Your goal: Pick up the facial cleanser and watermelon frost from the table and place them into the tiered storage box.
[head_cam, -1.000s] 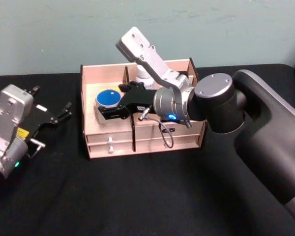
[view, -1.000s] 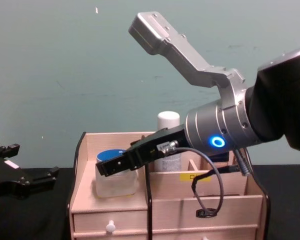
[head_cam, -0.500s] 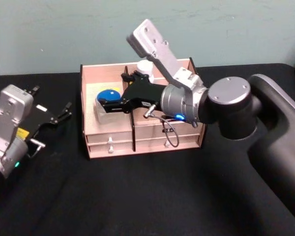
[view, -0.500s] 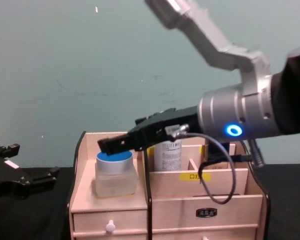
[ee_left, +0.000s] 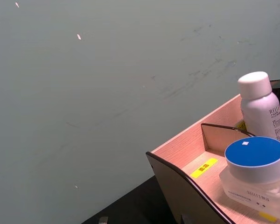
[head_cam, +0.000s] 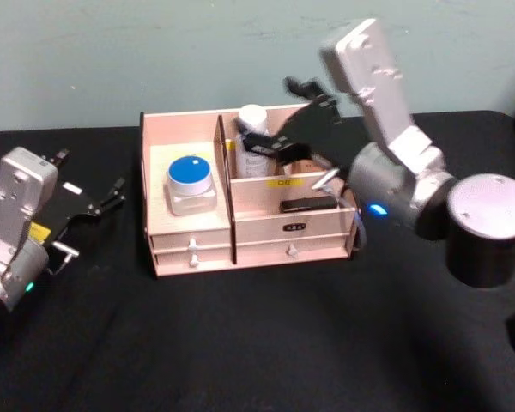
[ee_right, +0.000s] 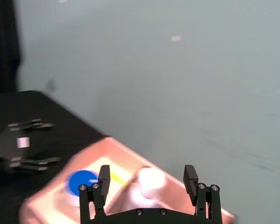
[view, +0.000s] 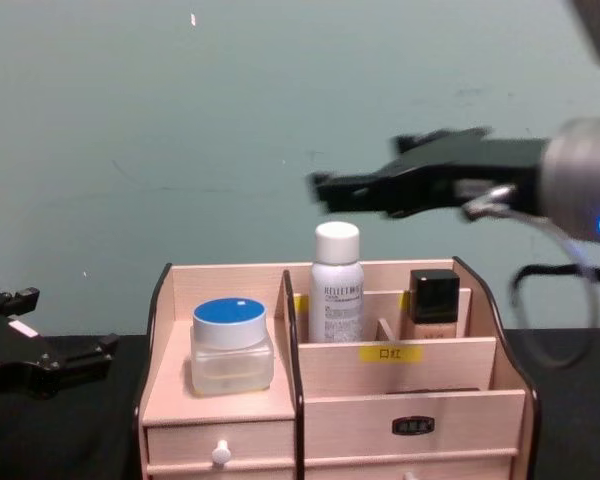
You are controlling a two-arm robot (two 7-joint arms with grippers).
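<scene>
Chest view puts the right gripper in the air above the storage box, clear of everything in it, and the right wrist view shows its jaws spread wide with nothing between them. I read that as an arm that has nothing left to carry, hanging high enough not to knock the tall things beneath it.

The jar with the blue lid sits alone in the box's wide left section, flat on the step above the small drawers, where its squat shape fits. The white bottle stands upright in the rear compartment just right of the middle divider, held straight by the walls around it. Which of the two is the cleanser and which the watermelon frost I cannot tell, since the labels are too small to read. A dark square-capped bottle stands in the next rear compartment (it is not one of the two named things, as far as I can judge).

The left gripper is parked low over the black bench to the left of the box, jaws apart and empty.

With both containers inside and no loose item on the bench, the placing looks finished.
</scene>
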